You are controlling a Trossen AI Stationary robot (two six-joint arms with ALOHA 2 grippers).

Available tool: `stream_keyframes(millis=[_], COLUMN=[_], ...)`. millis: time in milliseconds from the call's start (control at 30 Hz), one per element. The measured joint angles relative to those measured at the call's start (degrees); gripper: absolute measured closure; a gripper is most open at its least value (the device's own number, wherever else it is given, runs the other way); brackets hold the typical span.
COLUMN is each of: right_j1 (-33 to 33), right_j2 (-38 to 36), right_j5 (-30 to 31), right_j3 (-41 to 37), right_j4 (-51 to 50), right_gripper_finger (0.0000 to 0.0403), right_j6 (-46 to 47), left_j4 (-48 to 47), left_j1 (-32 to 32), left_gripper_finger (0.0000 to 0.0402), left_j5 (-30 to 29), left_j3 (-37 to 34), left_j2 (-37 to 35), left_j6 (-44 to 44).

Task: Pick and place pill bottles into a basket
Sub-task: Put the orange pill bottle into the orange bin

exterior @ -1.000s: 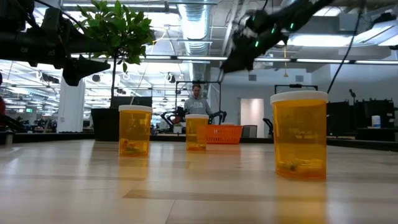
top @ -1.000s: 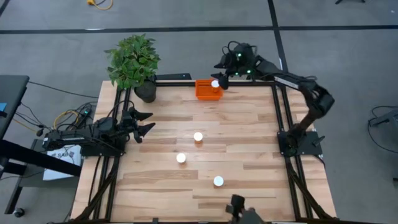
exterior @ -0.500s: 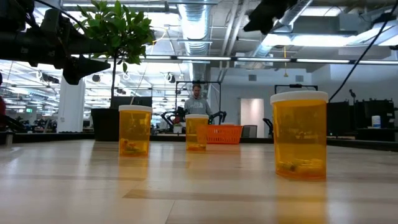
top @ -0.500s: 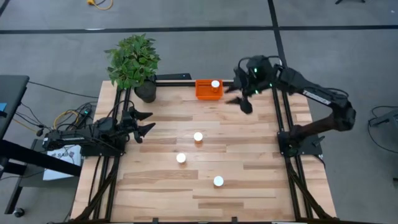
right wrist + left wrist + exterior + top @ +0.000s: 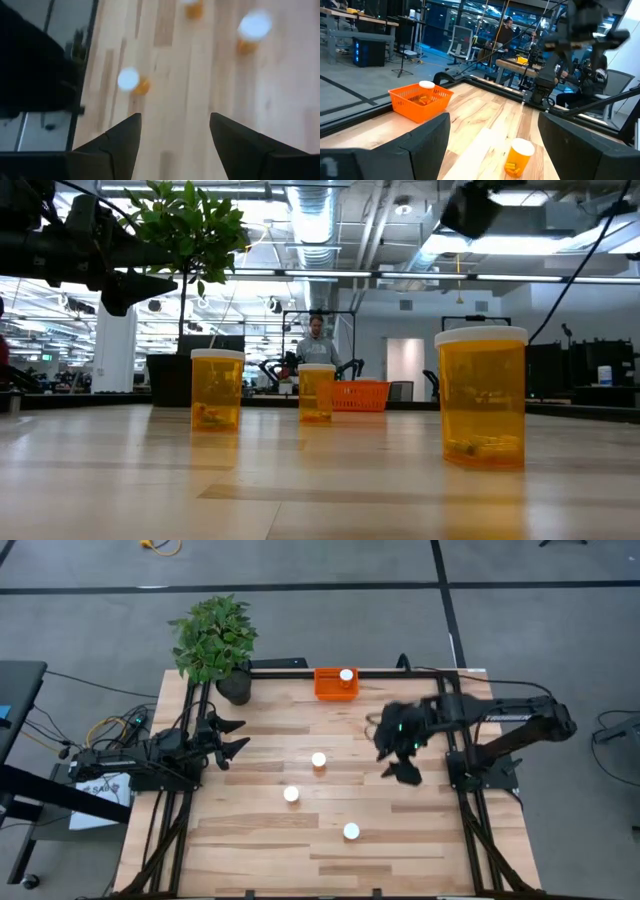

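The orange basket (image 5: 332,686) stands at the table's far edge with one white-capped pill bottle (image 5: 346,675) in it; both also show in the left wrist view, basket (image 5: 415,103) and bottle (image 5: 426,85). Three more amber bottles stand upright on the table's middle (image 5: 318,759), (image 5: 291,794), (image 5: 351,831). My right gripper (image 5: 394,760) hangs open and empty above the table, right of the bottles; its wrist view looks down on them (image 5: 129,80). My left gripper (image 5: 243,736) is open and empty at the table's left edge.
A potted plant (image 5: 215,640) in a black pot stands at the far left corner. Black frame rails run along the table's left and right edges. Bare wood lies between the bottles and the basket. A person (image 5: 316,340) stands in the room beyond the table.
My right gripper has left the basket and swung toward the table's near edge, now over the right middle of the table, beside the three bottles. The bottle it was at stays in the basket.
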Motion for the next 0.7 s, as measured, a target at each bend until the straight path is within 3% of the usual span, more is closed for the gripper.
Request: stream_keyframes(millis=[133,267,600,700], right_j1=[7.5,16.1,35.2,39.4], right_j2=[0.0,-0.6,0.5,1.9], right_j5=[4.2,11.2,43.6,50.8], right_j3=[-4.9,-10.9,-22.1,-25.6], right_j4=[5.1,16.6,26.8,30.6], right_gripper_finger=[0.0172,0.0172,0.0172,0.0172], right_j6=[8.6,17.9,38.8,44.9], left_j4=[0.0,0.0,0.0,0.0], left_j1=[0.0,0.0,0.0,0.0], left_gripper_finger=[0.0109,0.0109,0.0109,0.0109], left_j5=[0.0,0.0,0.0,0.0], left_j3=[0.0,0.0,0.0,0.0], left_j2=[0.0,0.0,0.0,0.0], left_j6=[0.0,0.0,0.0,0.0])
